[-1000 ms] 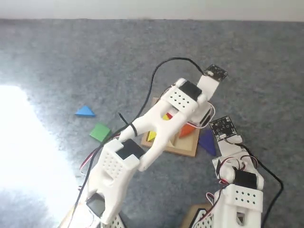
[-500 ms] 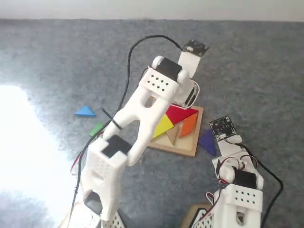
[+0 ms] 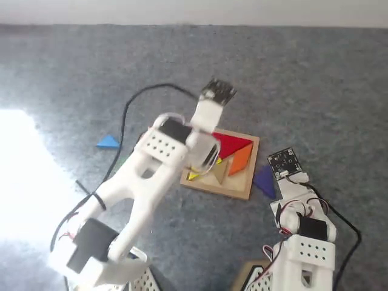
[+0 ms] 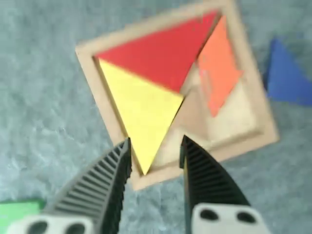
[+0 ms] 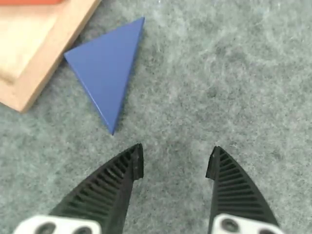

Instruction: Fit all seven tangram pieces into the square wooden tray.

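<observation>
The tray (image 3: 233, 193) held the red triangle (image 3: 233, 144), yellow triangle (image 4: 141, 109), orange piece (image 3: 240, 159) and perhaps a pale fourth, while the dark blue triangle (image 5: 107, 61) beside it, light blue triangle (image 3: 108, 142) and green square (image 4: 17, 208) lay outside, with left gripper (image 4: 155, 143) and right gripper (image 5: 176, 150) spread empty.

Grey carpeted tabletop (image 3: 315, 73), pale wall (image 3: 194, 11) behind

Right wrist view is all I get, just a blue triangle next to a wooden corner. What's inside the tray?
Observer: Four pieces lie in the tray: a red triangle, a yellow triangle, an orange piece and a small tan triangle.
Operator: Where's the other arm?
Observer: The left gripper hangs open above the tray's edge, by the yellow triangle's tip.
Operator: Any pieces I'm missing?
Observer: A small light blue triangle lies on the carpet, well away from the tray.
</observation>
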Robot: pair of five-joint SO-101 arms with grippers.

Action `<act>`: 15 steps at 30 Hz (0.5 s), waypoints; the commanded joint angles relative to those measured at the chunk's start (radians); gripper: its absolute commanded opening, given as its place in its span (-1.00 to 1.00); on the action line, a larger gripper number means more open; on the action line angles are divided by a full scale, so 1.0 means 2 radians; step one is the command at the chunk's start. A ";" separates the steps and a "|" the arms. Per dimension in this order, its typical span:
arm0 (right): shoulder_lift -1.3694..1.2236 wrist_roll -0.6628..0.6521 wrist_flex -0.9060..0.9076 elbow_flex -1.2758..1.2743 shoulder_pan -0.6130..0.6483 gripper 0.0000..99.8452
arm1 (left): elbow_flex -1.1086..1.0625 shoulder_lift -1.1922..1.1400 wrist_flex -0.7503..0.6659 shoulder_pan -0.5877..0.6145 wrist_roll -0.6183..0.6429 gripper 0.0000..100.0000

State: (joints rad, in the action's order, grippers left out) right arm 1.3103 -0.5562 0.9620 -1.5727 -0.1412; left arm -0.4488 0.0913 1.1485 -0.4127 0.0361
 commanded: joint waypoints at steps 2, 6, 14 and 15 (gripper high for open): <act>-0.002 -0.004 -0.007 0.002 0.003 -0.57 | -0.093 0.034 -0.052 0.019 -0.009 -0.68; -0.002 -0.003 -0.007 0.002 0.003 -0.57 | -0.095 0.015 -0.062 0.016 -0.009 -0.68; -0.002 -0.003 -0.006 0.002 0.003 -0.57 | -0.092 -0.056 -0.117 0.016 -0.008 -0.68; -0.002 -0.003 -0.006 0.002 0.003 -0.57 | -0.092 -0.065 -0.122 0.016 -0.008 -0.68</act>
State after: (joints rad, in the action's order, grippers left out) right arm 1.3103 -0.5562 0.9620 -1.5727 -0.1412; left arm -0.6467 0.0023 0.9597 -0.3836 0.0284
